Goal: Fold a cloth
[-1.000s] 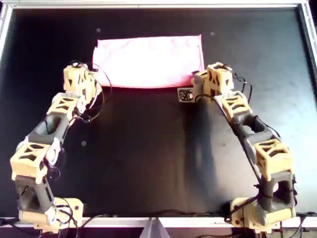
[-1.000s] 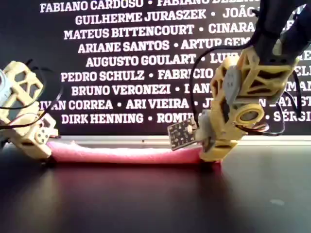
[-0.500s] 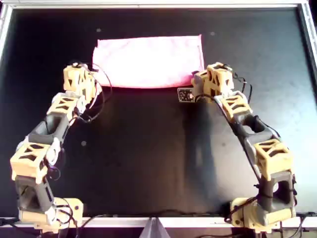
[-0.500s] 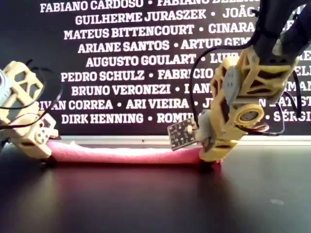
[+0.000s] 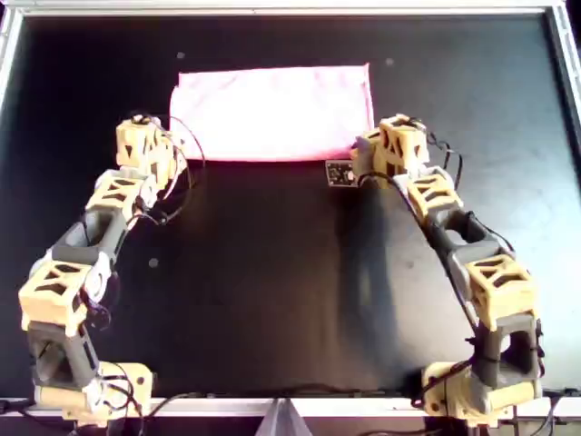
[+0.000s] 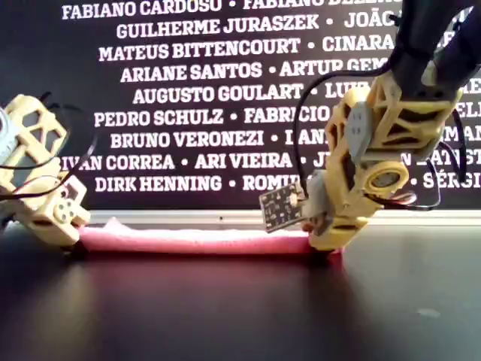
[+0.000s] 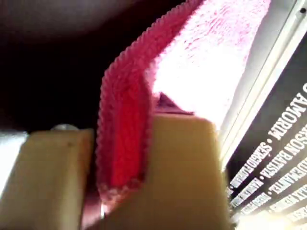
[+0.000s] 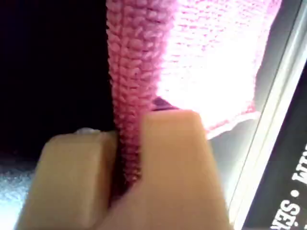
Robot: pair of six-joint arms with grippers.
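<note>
Where the black desk (image 5: pixel 272 272) meets its far metal rim in the overhead view, the thin light-pink fabric cloth (image 5: pixel 272 111) lies folded into a wide rectangle, flat, with its doubled edge facing the arms. The left tool (image 7: pixel 134 158) is pinching that doubled edge at the cloth's near left corner in the overhead view, pink fabric squeezed between its cream fingers (image 7: pixel 182 163). The right tool (image 8: pixel 129 158) likewise pinches the edge at the near right corner. In the exterior view the cloth (image 6: pixel 195 241) shows as a low pink strip between both tools, before a black wall of white names (image 6: pixel 195 98).
</note>
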